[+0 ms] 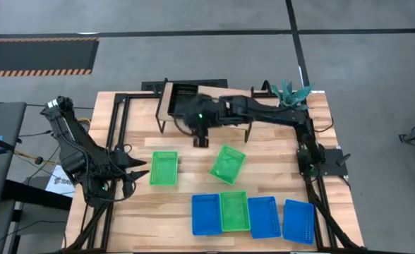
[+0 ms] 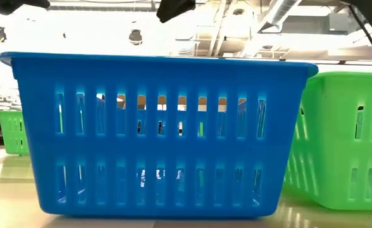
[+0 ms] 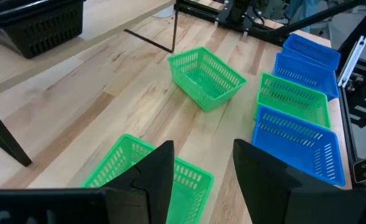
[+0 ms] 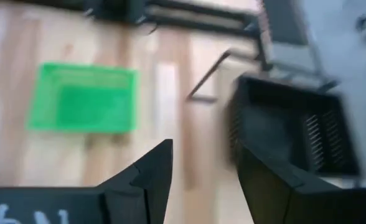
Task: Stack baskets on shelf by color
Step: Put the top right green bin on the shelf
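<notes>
Black baskets (image 1: 185, 92) sit stacked on the light-wood shelf (image 1: 166, 104) at the table's far side; they also show in the right wrist view (image 4: 289, 134). One green basket (image 1: 164, 168) lies flat just right of my left gripper (image 1: 138, 173), which is open and hovers by its left side. A second green basket (image 1: 228, 164) sits askew mid-table. Along the near edge stand a blue basket (image 1: 206, 214), a green one (image 1: 234, 210) and two more blue ones (image 1: 262, 216). My right gripper (image 1: 200, 140) is open and empty, just in front of the shelf.
A teal object (image 1: 292, 92) lies at the table's far right corner. The right arm's base (image 1: 320, 159) stands at the right edge. The shelf's thin black legs (image 3: 170, 31) rise from the boards. Bare wood lies between the shelf and the green baskets.
</notes>
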Robot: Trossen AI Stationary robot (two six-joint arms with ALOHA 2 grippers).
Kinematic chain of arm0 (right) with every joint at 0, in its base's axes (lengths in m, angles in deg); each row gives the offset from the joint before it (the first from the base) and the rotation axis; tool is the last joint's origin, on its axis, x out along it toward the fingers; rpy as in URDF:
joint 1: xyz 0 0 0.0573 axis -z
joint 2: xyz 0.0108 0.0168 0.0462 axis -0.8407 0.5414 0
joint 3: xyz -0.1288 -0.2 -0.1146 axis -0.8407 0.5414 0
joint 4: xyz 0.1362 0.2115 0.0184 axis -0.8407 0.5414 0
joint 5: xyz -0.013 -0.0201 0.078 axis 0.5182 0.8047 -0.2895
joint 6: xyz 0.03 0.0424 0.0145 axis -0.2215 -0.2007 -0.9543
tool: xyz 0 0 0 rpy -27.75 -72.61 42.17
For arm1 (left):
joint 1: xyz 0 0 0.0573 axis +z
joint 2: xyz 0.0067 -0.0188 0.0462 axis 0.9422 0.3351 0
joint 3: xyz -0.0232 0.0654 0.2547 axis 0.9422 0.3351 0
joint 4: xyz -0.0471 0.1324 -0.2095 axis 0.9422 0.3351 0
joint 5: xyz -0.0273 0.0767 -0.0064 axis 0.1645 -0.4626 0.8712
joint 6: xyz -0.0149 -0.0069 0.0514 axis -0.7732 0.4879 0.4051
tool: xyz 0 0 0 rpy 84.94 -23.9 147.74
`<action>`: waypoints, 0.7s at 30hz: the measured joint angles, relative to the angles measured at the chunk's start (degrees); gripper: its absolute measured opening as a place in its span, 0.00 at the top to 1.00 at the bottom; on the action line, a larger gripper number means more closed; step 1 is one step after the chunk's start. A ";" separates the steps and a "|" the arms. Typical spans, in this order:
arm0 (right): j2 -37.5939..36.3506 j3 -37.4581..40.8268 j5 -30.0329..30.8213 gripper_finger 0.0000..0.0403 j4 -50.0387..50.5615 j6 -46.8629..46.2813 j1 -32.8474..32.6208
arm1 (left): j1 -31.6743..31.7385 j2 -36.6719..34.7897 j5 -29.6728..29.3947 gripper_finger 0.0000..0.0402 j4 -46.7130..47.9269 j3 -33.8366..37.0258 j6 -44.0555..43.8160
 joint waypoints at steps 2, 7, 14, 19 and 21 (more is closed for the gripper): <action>-0.16 0.00 -0.14 0.53 3.61 -3.24 -2.28 | 0.00 0.05 0.00 0.62 -0.44 0.00 -0.03; 0.80 2.24 -0.33 0.54 11.25 -10.98 -8.55 | 0.00 0.32 0.02 0.62 -1.16 0.59 -2.12; 1.10 13.35 0.73 0.53 11.40 -22.69 -16.29 | 0.00 1.13 0.85 0.62 -5.64 1.42 -2.59; 1.07 20.02 3.78 0.50 10.70 -31.09 -19.88 | 0.00 3.14 0.98 0.62 -7.60 1.42 -2.59; 1.11 22.34 5.81 0.49 10.36 -35.14 -20.72 | 0.00 4.10 0.83 0.62 -8.90 1.42 -2.58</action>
